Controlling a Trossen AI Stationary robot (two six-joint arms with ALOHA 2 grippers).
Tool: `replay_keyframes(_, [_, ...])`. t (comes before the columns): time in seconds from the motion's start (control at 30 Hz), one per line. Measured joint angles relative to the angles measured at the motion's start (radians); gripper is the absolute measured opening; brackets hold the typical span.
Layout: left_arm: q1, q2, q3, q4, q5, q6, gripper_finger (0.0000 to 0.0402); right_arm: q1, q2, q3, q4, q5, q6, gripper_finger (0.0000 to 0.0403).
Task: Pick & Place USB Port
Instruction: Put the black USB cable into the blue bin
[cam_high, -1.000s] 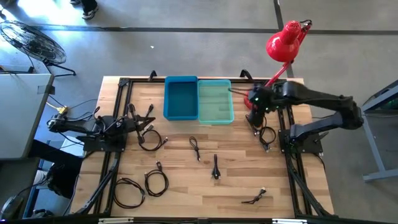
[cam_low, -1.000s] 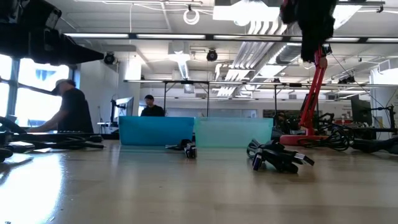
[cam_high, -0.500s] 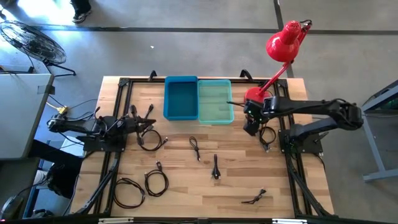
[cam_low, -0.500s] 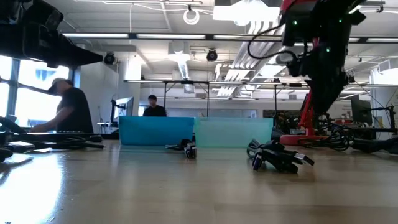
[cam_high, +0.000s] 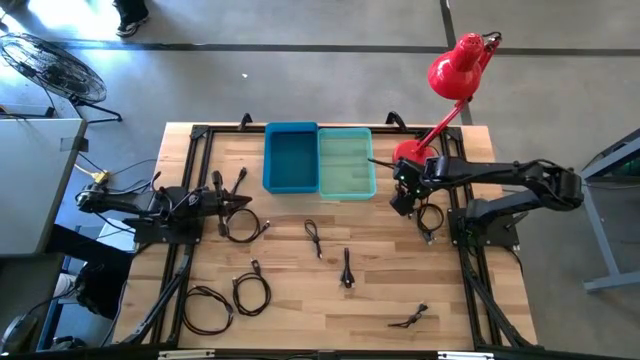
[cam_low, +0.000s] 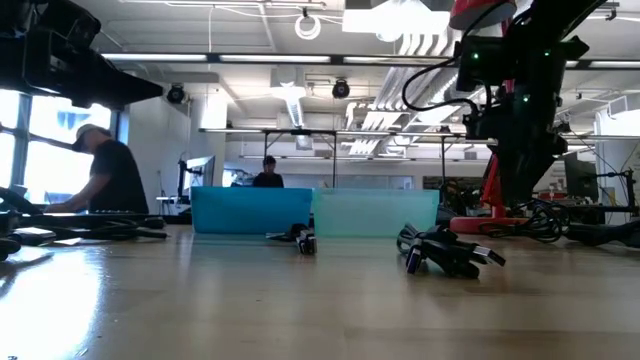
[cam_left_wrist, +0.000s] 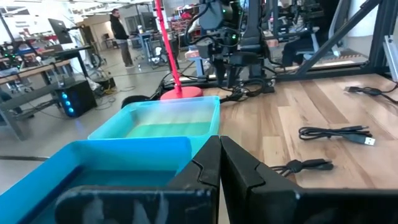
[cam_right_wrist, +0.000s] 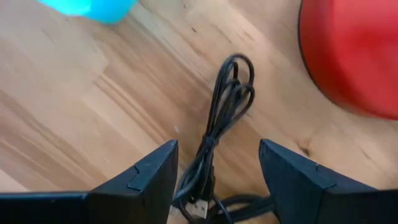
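Right gripper (cam_right_wrist: 214, 171) poised fingers-down over coiled black USB cable (cam_right_wrist: 217, 130).
Fingers spread apart, straddling the cable, which lies on the wooden table (cam_high: 300, 300) beside the red lamp base (cam_right_wrist: 354, 53). Left gripper (cam_left_wrist: 219, 163) fingers pressed together, facing teal plastic bin (cam_left_wrist: 168, 121).

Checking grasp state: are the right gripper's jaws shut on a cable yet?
No. In the right wrist view the right gripper has its jaws spread, with the bundled black cable lying loose on the table between them.
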Motion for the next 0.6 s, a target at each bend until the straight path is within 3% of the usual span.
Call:
replay_keyframes(0.27, [0.000,0.000,0.000,0.000,0.027,0.000,0.0001,0.000,0.079,0.000,0.018,-0.012,-0.003,0.0216])
replay_keyframes(0.43, [0.000,0.000,0.000,-0.001,0.064,0.000,0.0001,-0.004,0.153,0.000,0.023,0.041,0.004,0.0216])
replay_keyframes(0.6, [0.000,0.000,0.000,-0.001,0.067,0.000,0.0001,-0.017,0.215,0.000,0.034,0.002,0.000,0.0216])
